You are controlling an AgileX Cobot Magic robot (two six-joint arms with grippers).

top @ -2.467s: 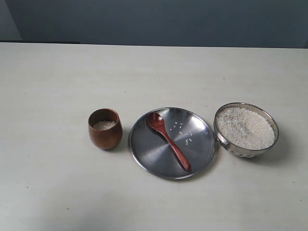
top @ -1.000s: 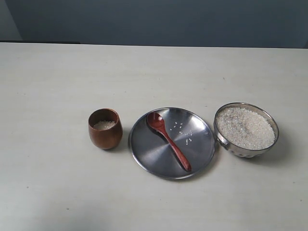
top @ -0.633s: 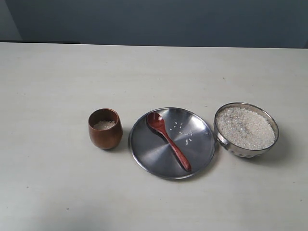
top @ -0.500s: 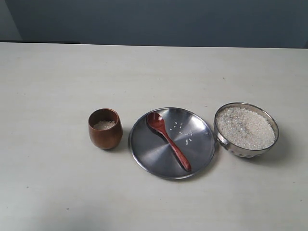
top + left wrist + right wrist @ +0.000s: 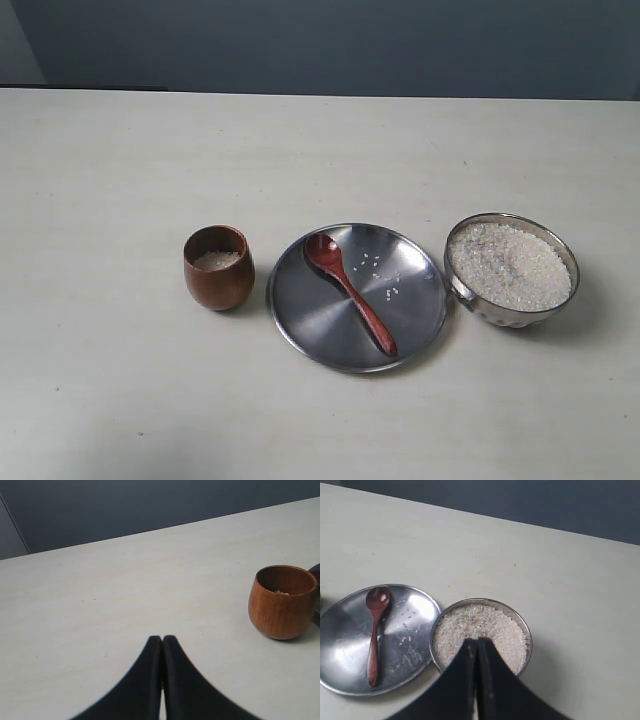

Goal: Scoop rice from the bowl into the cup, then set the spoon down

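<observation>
The wooden spoon lies on the flat steel plate, its round end toward the far side; the right wrist view shows the spoon too. The steel bowl at the right is heaped with rice. The dark wooden cup stands left of the plate with a little rice inside. Neither gripper appears in the exterior view. My left gripper is shut and empty, the cup off to its side. My right gripper is shut and empty above the bowl.
A few loose grains lie on the plate beside the spoon. The pale table stretches around the three items to a dark wall at the back.
</observation>
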